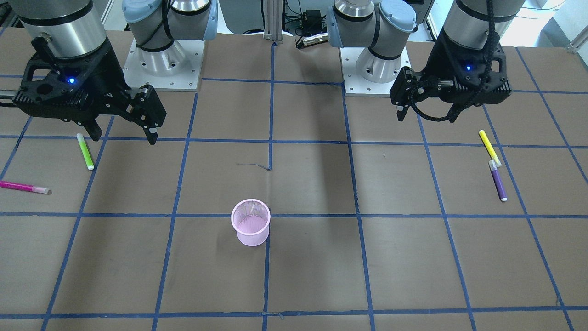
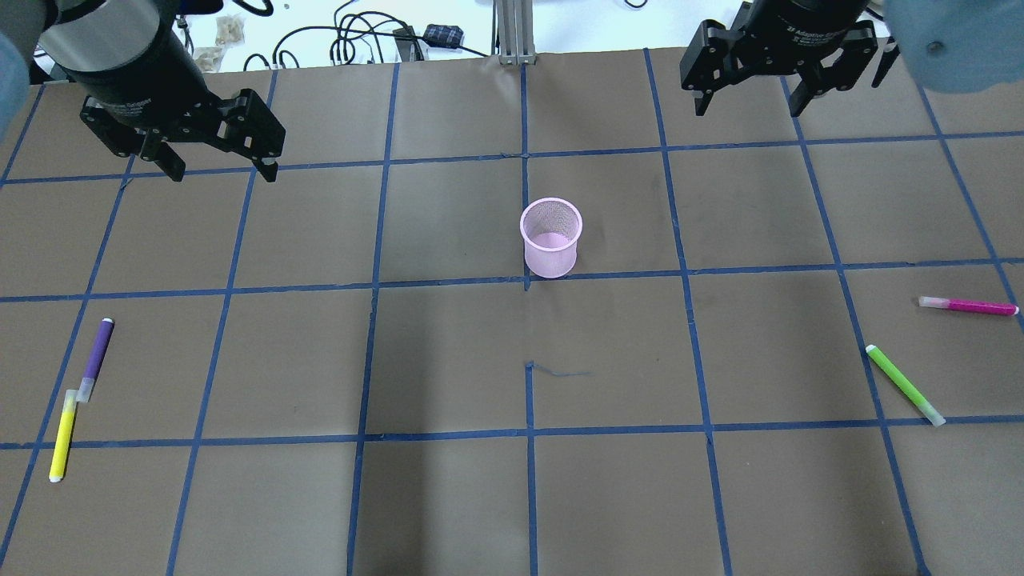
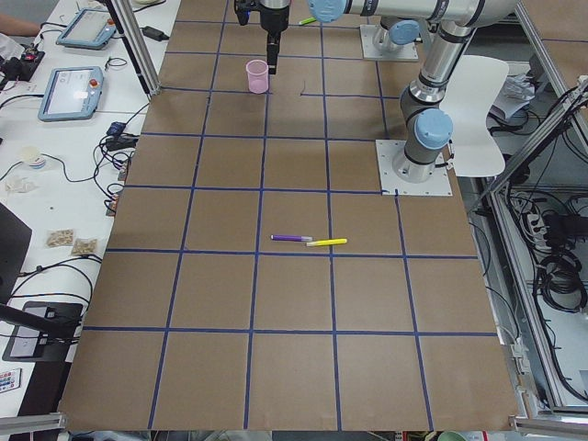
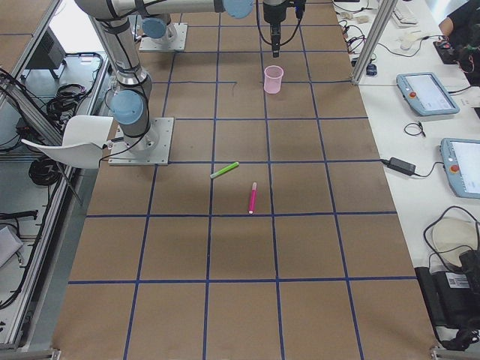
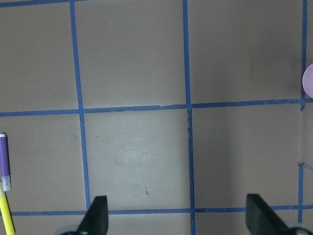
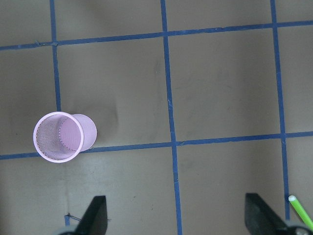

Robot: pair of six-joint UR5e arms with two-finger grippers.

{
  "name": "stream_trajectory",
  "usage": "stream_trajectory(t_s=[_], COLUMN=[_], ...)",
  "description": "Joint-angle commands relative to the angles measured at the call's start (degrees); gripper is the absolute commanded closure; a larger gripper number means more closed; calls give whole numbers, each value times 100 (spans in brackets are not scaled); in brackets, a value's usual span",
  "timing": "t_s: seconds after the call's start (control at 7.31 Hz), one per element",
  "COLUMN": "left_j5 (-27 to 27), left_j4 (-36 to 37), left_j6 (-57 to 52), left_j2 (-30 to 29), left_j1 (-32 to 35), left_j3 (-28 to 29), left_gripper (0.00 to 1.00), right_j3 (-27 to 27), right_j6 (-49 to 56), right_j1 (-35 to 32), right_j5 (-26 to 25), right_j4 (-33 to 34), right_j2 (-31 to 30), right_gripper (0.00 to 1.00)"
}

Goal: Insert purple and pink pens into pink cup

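Note:
The pink mesh cup stands upright and empty mid-table; it also shows in the right wrist view. The purple pen lies flat on the robot's left side, its end touching a yellow pen. The pink pen lies flat on the table's right side. My left gripper hangs open and empty above the far left of the table, well away from the purple pen. My right gripper hangs open and empty above the far right, away from the cup and the pink pen.
A green pen lies near the pink pen, and its tip shows in the right wrist view. The brown table carries a grid of blue tape. The arm bases stand at the robot's edge.

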State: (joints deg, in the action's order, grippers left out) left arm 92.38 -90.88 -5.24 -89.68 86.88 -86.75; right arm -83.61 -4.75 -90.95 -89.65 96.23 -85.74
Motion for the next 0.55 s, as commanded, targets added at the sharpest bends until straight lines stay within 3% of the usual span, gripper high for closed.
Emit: stream_trajectory(t_s=[0.0, 0.41], left_j5=[0, 61], left_j4=[0, -183], left_j6=[6, 6], left_j2=[3, -23], left_j1=[-5, -57], left_j3=[0, -9], left_gripper=[0, 0], right_j3=[3, 3], right_j6=[0, 17], right_j1=[-2, 7], right_j5=[-9, -52], right_j4=[10, 10], right_j2=[5, -4], right_gripper=[0, 0])
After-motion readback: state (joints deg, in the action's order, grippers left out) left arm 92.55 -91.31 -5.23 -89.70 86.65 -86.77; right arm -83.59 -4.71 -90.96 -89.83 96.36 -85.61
